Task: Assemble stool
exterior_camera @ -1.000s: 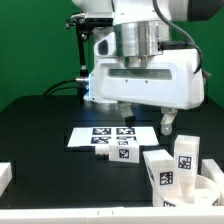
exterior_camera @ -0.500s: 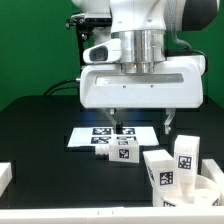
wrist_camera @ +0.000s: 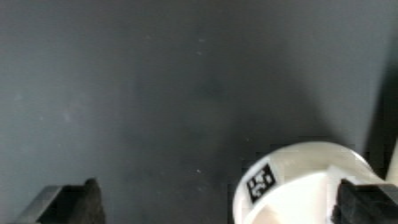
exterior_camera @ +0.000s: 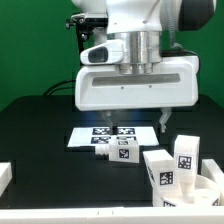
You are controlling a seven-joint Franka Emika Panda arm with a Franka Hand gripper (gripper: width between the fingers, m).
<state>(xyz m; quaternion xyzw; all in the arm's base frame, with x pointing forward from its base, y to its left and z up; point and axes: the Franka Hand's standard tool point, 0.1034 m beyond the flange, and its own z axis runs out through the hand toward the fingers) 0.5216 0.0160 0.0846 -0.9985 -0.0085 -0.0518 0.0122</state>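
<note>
The end effector [exterior_camera: 135, 123] is hanging above the black worktop [exterior_camera: 40, 130], its jaws spread wide and gripping nothing. The stool is partly assembled. One leg [exterior_camera: 118, 151] is resting at the marker board's [exterior_camera: 85, 137] near edge. A second leg [exterior_camera: 160, 172] and a third leg [exterior_camera: 188, 152] are standing at the exterior view's right, set in the shallow seat [exterior_camera: 212, 190].

marker board [exterior_camera: 84, 138] flat on the black table [exterior_camera: 35, 125], tags up; white corner bracket [exterior_camera: 6, 176] well apart from it toward the exterior view's left and nearer the camera, white strip [exterior_camera: 90, 214] along the table edge in front of it, green wall [exterior_camera: 30, 40] behind it
</note>
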